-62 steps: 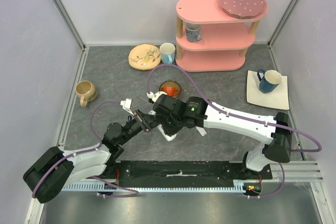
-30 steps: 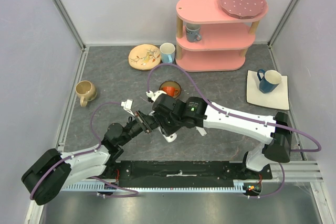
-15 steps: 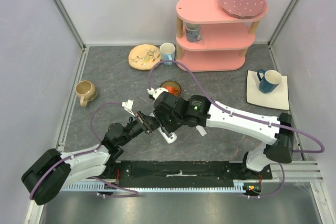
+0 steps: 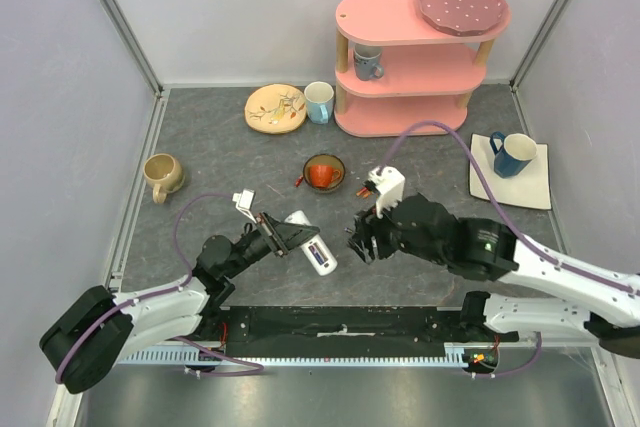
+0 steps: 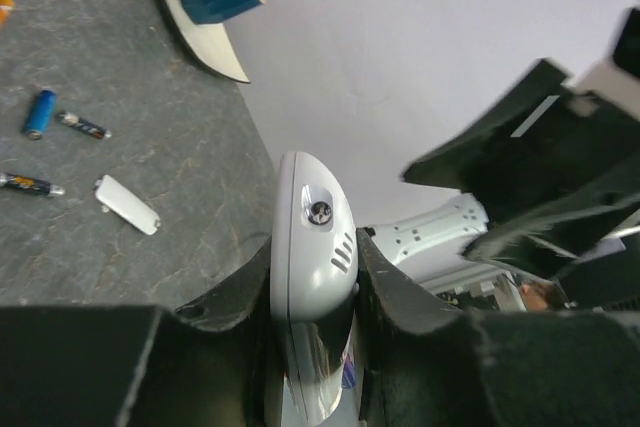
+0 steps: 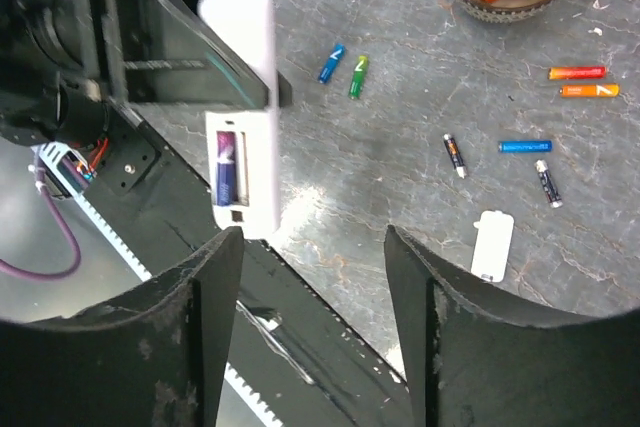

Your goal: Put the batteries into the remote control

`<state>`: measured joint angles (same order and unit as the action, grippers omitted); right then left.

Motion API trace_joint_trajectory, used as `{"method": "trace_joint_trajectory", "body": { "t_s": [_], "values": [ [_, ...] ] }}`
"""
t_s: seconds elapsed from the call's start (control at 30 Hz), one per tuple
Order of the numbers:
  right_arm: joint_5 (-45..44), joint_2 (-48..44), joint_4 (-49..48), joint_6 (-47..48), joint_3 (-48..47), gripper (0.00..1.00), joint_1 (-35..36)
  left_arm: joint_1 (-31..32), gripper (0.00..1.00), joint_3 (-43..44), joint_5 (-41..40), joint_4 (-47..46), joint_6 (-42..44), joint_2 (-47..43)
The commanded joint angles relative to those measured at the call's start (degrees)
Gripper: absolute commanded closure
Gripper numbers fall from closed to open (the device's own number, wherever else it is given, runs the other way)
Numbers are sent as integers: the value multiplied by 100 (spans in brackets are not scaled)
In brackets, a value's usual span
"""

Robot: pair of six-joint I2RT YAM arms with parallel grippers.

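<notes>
Right wrist | right gripper (image 6: 312, 237) apart, empty | batteries (image 6: 524, 146) ahead-right, mostly crosswise | remote control (image 6: 240, 147) ahead-left, clamped by left gripper (image 5: 313, 267)

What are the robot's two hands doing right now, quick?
Left gripper: closed, holding the remote control.
Right gripper: open, holding nothing.

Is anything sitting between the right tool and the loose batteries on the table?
Nothing visible does. The right tool hangs open and empty above the table, and the loose batteries lie bare ahead of it; the white battery cover lies beside them, not over them.
</notes>
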<state>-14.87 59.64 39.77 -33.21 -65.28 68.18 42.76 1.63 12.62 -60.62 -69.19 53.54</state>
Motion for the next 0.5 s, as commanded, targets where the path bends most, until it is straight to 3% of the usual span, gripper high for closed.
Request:
{"method": "trace_joint_trajectory", "body": {
  "t_s": [0.0,0.23,0.47],
  "values": [
    [395,-785,-1883,227,1068,30,-85,-57,98,-321,513,-977,-322,-115],
    [1188,-1348,-3000,315,2254,16,-103,-66,98,-242,812,-803,-525,-431],
    [1687,-1727,-3834,210,2897,13,-103,-66,98,-216,777,-425,-578,-704]
  ]
}}
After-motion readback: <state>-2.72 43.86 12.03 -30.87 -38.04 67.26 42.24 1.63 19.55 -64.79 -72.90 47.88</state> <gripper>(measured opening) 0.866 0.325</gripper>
